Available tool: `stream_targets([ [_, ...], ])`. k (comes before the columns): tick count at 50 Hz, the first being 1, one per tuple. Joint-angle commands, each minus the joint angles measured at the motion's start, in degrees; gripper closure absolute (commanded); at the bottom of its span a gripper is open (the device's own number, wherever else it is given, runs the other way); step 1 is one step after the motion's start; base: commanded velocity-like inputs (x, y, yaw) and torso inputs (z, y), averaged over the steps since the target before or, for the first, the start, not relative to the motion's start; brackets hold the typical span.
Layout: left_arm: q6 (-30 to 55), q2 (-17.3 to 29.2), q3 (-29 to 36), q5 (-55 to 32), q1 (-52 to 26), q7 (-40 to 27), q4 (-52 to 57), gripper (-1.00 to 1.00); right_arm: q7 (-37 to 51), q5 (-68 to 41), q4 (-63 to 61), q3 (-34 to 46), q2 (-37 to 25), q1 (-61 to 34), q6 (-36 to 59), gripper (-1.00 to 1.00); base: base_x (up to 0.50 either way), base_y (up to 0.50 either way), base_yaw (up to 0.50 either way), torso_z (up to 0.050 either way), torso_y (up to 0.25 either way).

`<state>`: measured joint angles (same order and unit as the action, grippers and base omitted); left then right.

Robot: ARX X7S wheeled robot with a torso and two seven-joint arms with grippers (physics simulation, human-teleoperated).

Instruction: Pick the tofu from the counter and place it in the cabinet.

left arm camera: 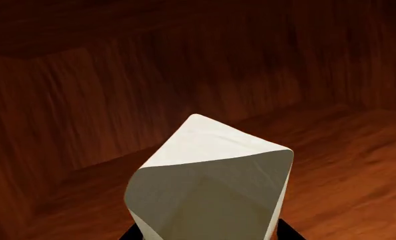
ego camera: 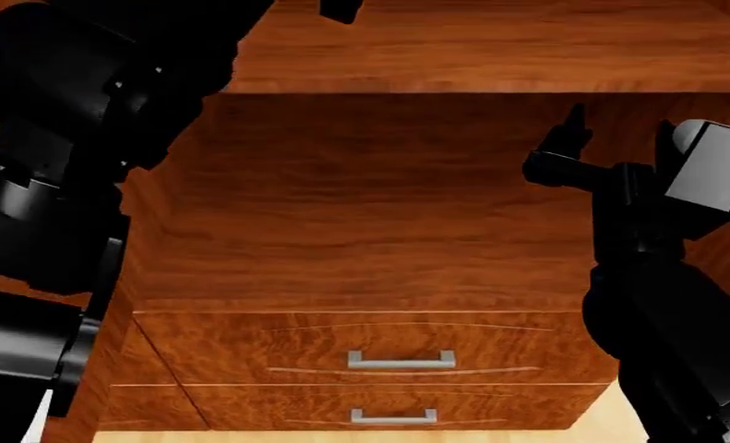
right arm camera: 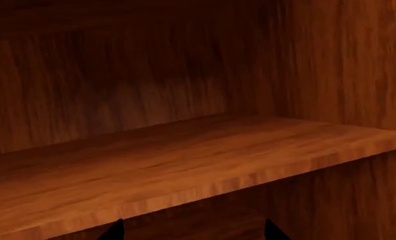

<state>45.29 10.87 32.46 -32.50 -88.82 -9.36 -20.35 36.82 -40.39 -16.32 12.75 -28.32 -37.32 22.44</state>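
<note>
My left jaws (left arm camera: 208, 237) are almost wholly cut off in the left wrist view: only two black tips show at the frame's edge, one on each side of the tofu (left arm camera: 211, 175), which sits between them. They are closed on the block, as far as those slivers let me judge. The tofu fills the near part of that view, off-white, tilted with one corner pointing away from the camera, its upper face bright and its nearer faces in grey shade. It hangs above a wooden shelf (left arm camera: 345, 165) inside the cabinet (left arm camera: 117, 75); I cannot tell whether its underside touches the wood, since that part is hidden.

In the head view my left arm (ego camera: 57, 185) is a large dark mass blocking the left side, and neither the tofu nor the left jaws can be seen there. The right arm (ego camera: 660, 268) rises on the right. Below the open compartment are two drawers with silver bar handles (ego camera: 400, 360).

My right jaws (right arm camera: 191, 232) show only as two black points spread well apart with nothing between them, before another bare shelf (right arm camera: 184, 160).

No writing or labels are readable anywhere.
</note>
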Motion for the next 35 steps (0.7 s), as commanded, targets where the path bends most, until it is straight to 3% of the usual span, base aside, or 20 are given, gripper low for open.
stream_targets([
  [1,-0.6,-0.4,-0.1,-0.1,-2.2,0.0,-2.3,1.0,0.1,0.1,1.2,0.1,0.5,0.5,-0.4,-1.0,0.5,0.0,0.0,0.0,0.0],
  [5,-0.4,-0.2,0.0,-0.3,-1.8,-0.1,-1.8,1.0,0.5,-0.1,1.6,-0.5,1.0,1.0,-1.1,-1.0,0.5,-0.01,0.0,0.0,0.0],
  [11,-0.6,-0.2,0.1,-0.4,-1.1,-0.4,-1.9,1.0,1.3,-0.4,-0.2,-1.2,0.6,1.5,-1.3,-1.0,0.0,0.0,0.0,0.0,0.003],
  [19,-1.2,-2.3,0.2,-1.1,-1.0,2.7,-11.7,1.0,2.1,-0.4,-2.4,-1.6,-0.7,2.0,-0.7,-1.0,0.0,0.0,0.0,0.0,0.0],
  [29,1.0,-4.8,-7.0,-7.6,-1.6,1.7,-18.6,1.0,2.1,0.1,-2.0,-1.4,-0.9,1.6,-0.9,-1.0,0.0,0.0,0.0,0.001,0.0],
  [35,0.8,-5.2,-8.0,-8.3,-1.8,1.0,-20.0,1.0,2.0,0.5,-1.8,-1.1,-0.9,1.6,-0.9,-1.0,0.0,0.0,0.0,0.0,0.002],
])
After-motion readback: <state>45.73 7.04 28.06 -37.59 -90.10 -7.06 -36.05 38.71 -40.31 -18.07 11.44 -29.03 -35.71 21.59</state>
